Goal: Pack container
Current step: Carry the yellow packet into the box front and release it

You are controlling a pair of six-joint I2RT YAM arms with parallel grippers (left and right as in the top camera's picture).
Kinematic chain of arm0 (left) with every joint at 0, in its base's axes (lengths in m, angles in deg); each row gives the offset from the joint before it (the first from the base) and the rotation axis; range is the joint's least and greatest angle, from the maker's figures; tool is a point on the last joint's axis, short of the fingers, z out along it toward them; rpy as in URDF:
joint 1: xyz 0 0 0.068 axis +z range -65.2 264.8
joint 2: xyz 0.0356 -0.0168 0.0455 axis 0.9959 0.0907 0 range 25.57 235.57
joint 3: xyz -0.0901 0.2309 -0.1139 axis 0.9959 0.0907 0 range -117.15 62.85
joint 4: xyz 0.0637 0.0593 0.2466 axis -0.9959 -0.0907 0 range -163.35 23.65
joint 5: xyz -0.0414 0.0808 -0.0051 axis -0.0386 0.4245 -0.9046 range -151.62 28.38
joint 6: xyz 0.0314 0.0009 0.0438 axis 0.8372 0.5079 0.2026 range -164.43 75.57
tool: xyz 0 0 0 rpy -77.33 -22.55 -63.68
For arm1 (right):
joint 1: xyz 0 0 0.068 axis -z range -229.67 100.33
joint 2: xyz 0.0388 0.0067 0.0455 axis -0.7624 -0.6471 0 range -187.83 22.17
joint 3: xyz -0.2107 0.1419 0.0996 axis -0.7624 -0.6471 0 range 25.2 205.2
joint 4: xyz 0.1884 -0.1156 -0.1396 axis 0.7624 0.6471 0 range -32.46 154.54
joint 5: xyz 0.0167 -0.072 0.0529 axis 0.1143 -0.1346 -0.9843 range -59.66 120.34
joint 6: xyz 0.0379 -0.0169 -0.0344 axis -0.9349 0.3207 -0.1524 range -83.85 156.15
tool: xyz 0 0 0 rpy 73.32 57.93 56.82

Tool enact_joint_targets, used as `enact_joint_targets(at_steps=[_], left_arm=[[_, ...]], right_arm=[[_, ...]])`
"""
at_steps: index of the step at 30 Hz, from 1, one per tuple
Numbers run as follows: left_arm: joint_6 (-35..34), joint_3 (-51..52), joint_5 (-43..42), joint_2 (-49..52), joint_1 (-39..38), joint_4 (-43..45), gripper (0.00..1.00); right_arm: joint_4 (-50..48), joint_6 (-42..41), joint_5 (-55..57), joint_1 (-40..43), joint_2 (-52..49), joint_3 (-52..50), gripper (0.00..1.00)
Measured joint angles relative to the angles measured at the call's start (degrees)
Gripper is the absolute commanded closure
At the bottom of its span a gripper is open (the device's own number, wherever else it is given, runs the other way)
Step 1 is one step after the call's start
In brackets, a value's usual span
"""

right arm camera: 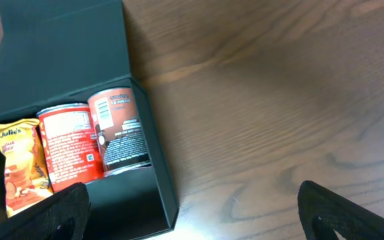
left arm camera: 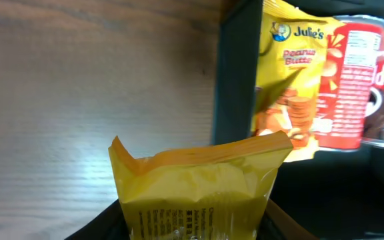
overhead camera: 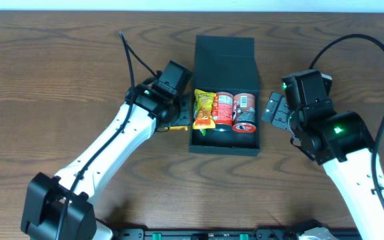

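The dark teal container (overhead camera: 223, 142) stands open at the table's middle, its flap lid (overhead camera: 224, 59) folded back. Across its far half lie a yellow Julie's snack packet (overhead camera: 205, 109) and two red cans (overhead camera: 224, 109) (overhead camera: 245, 111); the near half is bare. My left gripper (overhead camera: 178, 122) sits just outside the container's left wall (left arm camera: 235, 73), shut on a second yellow snack packet (left arm camera: 199, 187). My right gripper (overhead camera: 275, 111) hovers beside the right wall, open and holding nothing; its fingers (right arm camera: 59, 213) are about midway along that wall.
Brown wooden table (overhead camera: 59, 67) lies all around the container. Black cables (overhead camera: 135, 63) (overhead camera: 352, 40) arc over the table behind each arm. The right wrist view shows bare wood (right arm camera: 265, 100) to the right of the container.
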Motion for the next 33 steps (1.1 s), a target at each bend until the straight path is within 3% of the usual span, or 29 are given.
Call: enact_joint_targets(at_steps=[7, 13, 18, 27, 30, 33], left_arm=[[-18.8, 0.0, -0.1, 0.0, -2.3, 1.1, 0.56], [-31.9, 0.0, -0.3, 0.0, -5.5, 3.4, 0.5], [-39.8, 0.0, -0.3, 0.0, -8.5, 5.2, 0.59], [-45.3, 0.0, -0.2, 0.0, -10.7, 6.6, 0.54], [-42.1, -0.2, -0.2, 0.0, -9.9, 7.7, 0.51], [-36.2, -2.1, 1.6, 0.0, -7.7, 5.6, 0.36]], right_arm=[[0.0, 0.0, 0.8, 0.0, 0.0, -0.1, 0.01], [0.0, 0.0, 1.0, 0.0, 0.0, -0.2, 0.01], [0.0, 0.0, 1.2, 0.0, 0.0, -0.2, 0.01], [0.5, 0.0, 1.2, 0.0, -1.8, -0.3, 0.01], [1.6, 0.2, 1.0, 0.0, -2.6, -0.4, 0.01], [1.0, 1.8, -1.7, 0.0, -3.3, -0.5, 0.01]])
